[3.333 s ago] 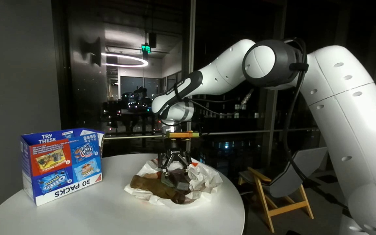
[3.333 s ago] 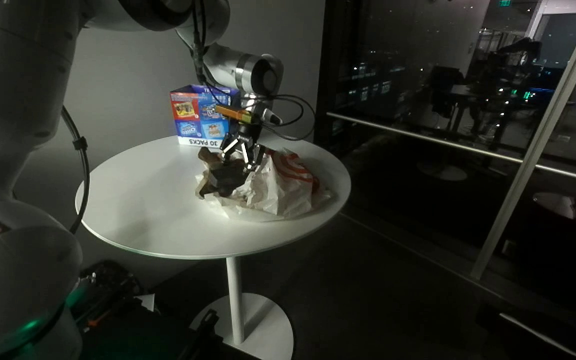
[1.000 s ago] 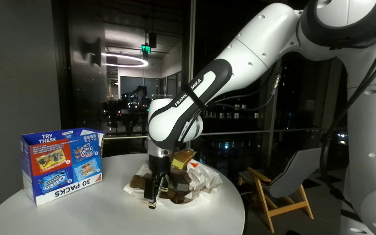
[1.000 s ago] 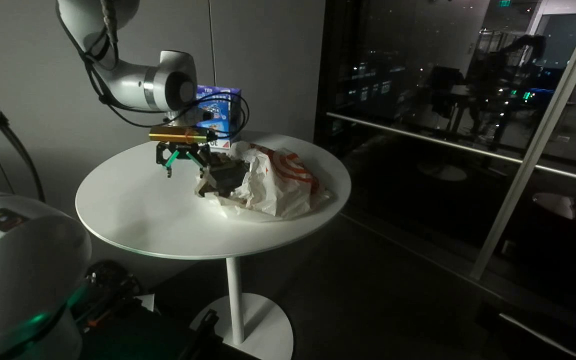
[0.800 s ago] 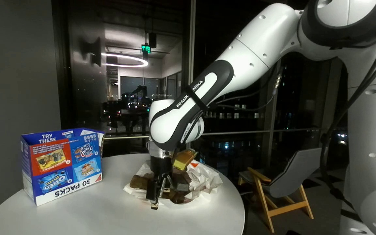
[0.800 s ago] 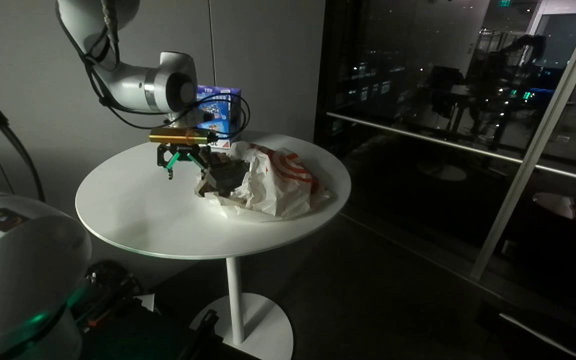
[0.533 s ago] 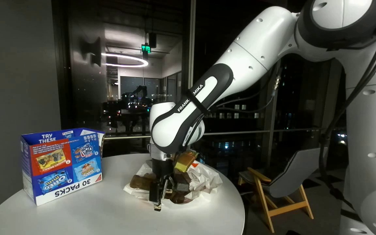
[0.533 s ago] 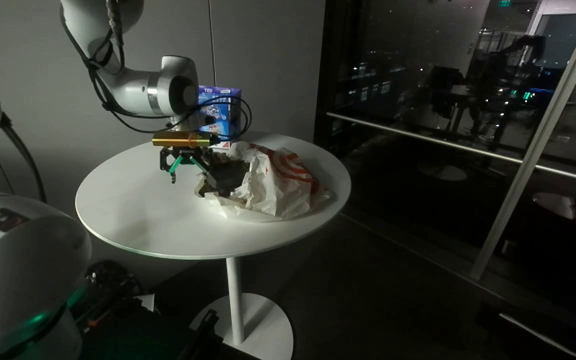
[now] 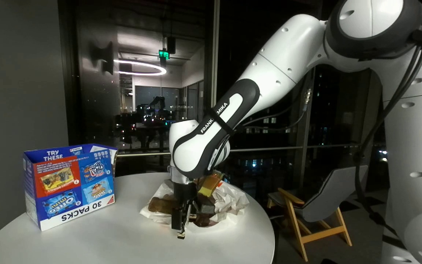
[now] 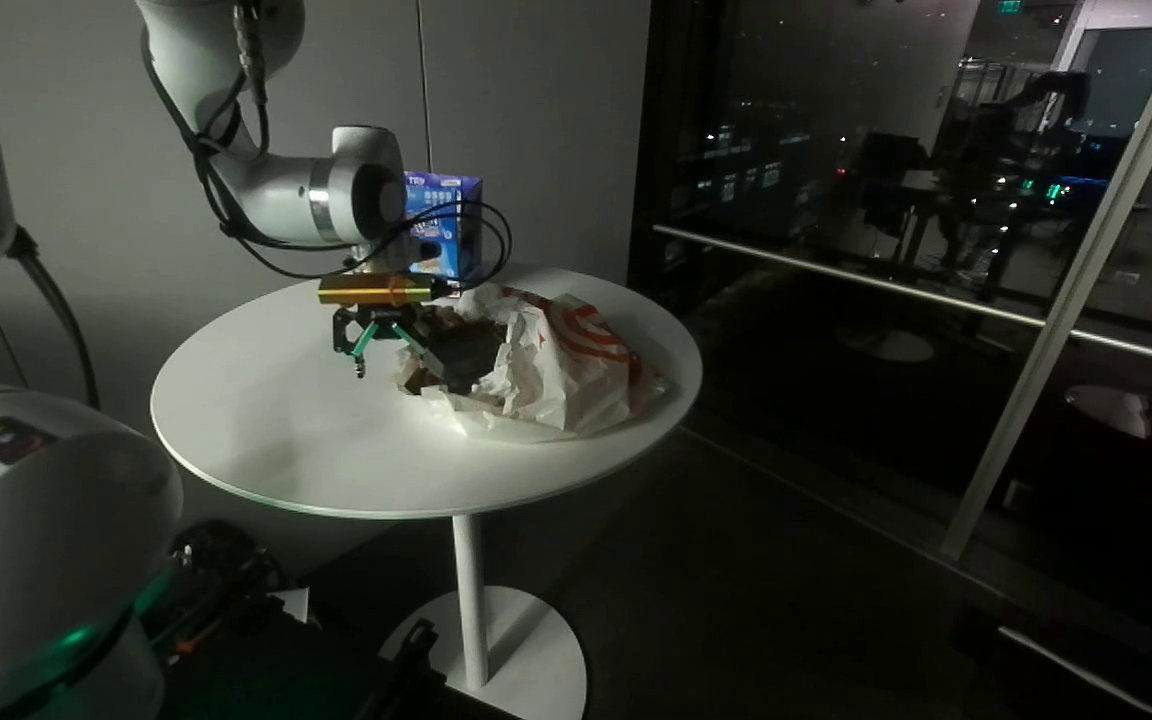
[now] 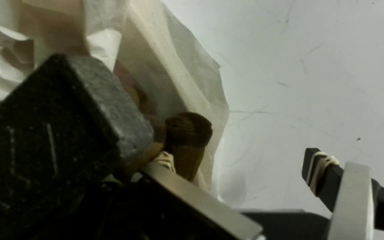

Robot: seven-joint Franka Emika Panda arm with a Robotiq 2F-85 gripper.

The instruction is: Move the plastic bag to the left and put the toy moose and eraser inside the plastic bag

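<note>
Lower than a moment ago, the gripper (image 11: 242, 163) stands wide, one finger (image 11: 323, 178) over the round white table (image 10: 256, 440), the other beside the toy moose (image 9: 161, 206); moose and dark eraser (image 11: 55, 130) lie at the mouth of the plastic bag (image 10: 566, 380), itself slightly shifted.

Glossy white arm (image 9: 280, 62) with round dimples dotted over it and a chunky charcoal joint cover (image 9: 414, 18). Funny bit: a black strap (image 9: 221, 121) cuts right across the lettering (image 9: 207, 125), so you get FRANK, then MIKA. Black cables (image 9: 380, 120) hang outside, there's a brassy-gold box (image 10: 376, 290) at the wrist, and the black gripper (image 11: 241, 162) has silver links (image 11: 350, 198) plus cream bands (image 11: 321, 168) round its fingertips (image 11: 310, 156).
</note>
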